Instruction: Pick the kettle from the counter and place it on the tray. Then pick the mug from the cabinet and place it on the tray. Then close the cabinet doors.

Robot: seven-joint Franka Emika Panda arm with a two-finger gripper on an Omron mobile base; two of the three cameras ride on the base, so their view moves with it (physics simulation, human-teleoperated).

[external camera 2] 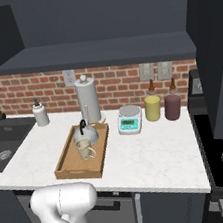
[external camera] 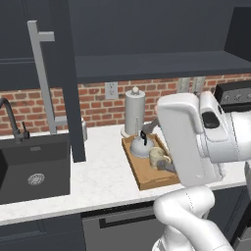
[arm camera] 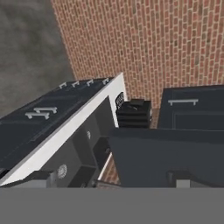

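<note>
my pincer gapes wide, empty; the cabinet doors (external camera: 44, 73) stand open, and a careless swing could clip the kettle (external camera 2: 84, 134) or mug (external camera 2: 84, 149).

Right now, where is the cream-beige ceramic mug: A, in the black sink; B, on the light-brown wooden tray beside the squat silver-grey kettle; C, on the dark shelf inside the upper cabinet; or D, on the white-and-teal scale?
B: the cream-beige ceramic mug stands inside the light-brown wooden tray, just in front of the squat silver-grey kettle.
</note>
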